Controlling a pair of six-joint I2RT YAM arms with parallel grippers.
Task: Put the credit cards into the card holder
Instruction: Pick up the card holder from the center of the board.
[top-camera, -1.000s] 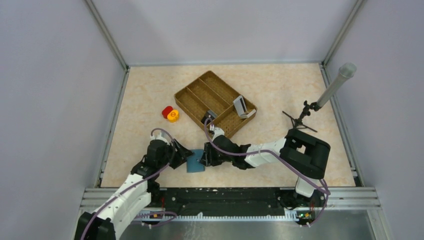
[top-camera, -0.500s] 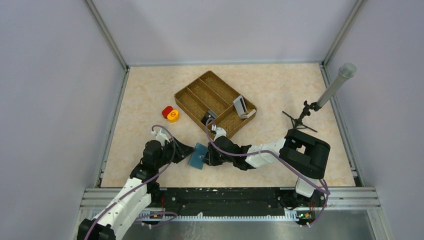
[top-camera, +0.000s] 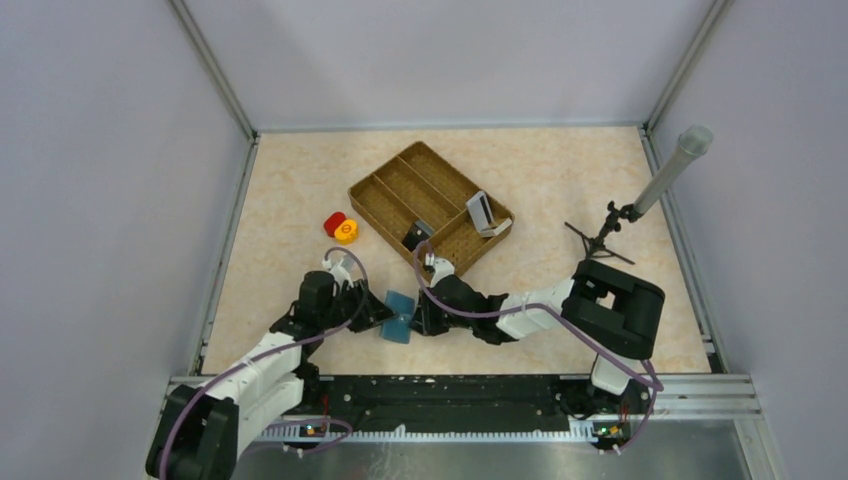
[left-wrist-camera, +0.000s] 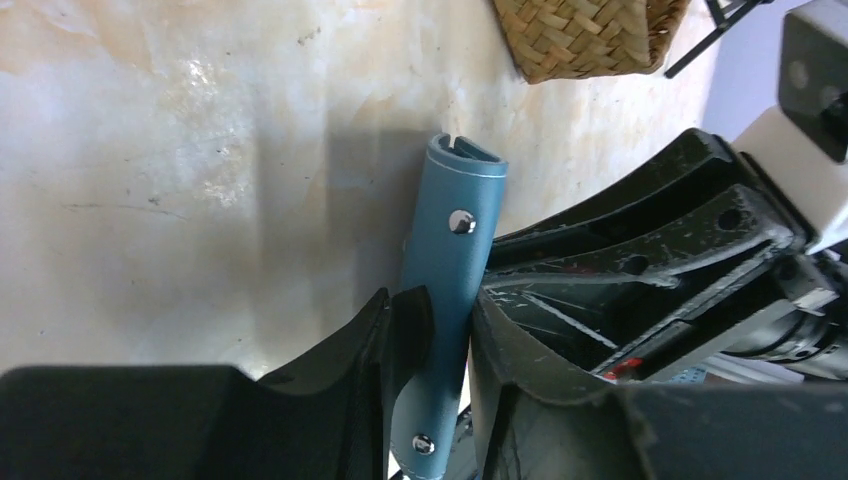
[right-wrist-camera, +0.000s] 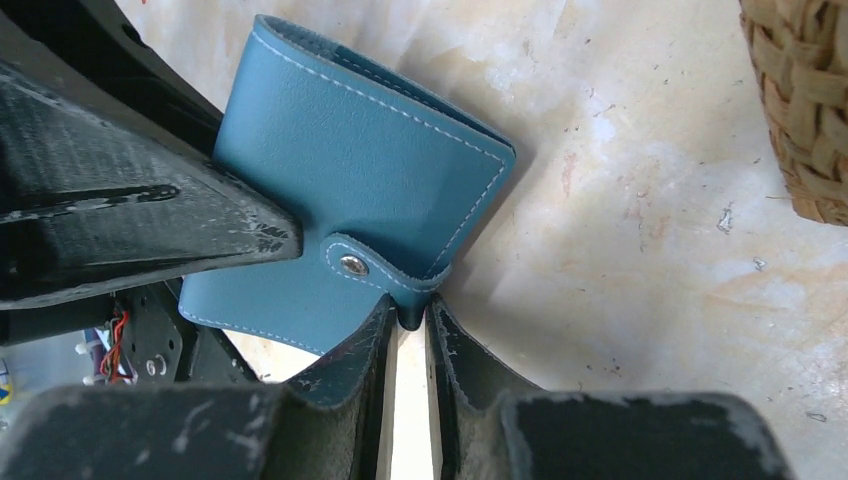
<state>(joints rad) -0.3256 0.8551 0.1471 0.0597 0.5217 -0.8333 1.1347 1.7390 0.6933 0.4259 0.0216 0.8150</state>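
The card holder (top-camera: 400, 316), a teal-blue wallet closed with its tab snapped, is held just above the table between both grippers. My left gripper (top-camera: 380, 311) is closing on its left edge; the left wrist view shows the wallet (left-wrist-camera: 452, 250) edge-on between the gripper's (left-wrist-camera: 447, 335) fingers. My right gripper (top-camera: 416, 318) is shut on the wallet's right edge; in the right wrist view this gripper (right-wrist-camera: 408, 318) pinches the tab of the wallet (right-wrist-camera: 350, 180). Pale grey-white credit cards (top-camera: 482, 212) stand in the woven tray.
The brown woven divided tray (top-camera: 400, 185) lies mid-table, with a small dark item (top-camera: 417, 235) in its near compartment. Red and yellow round pieces (top-camera: 340, 228) sit left of it. A small tripod with a grey tube (top-camera: 640, 200) stands at the right. Walls enclose the table.
The wallet has turned a little. My left gripper has shifted right and closer to it. The right gripper has just closed.
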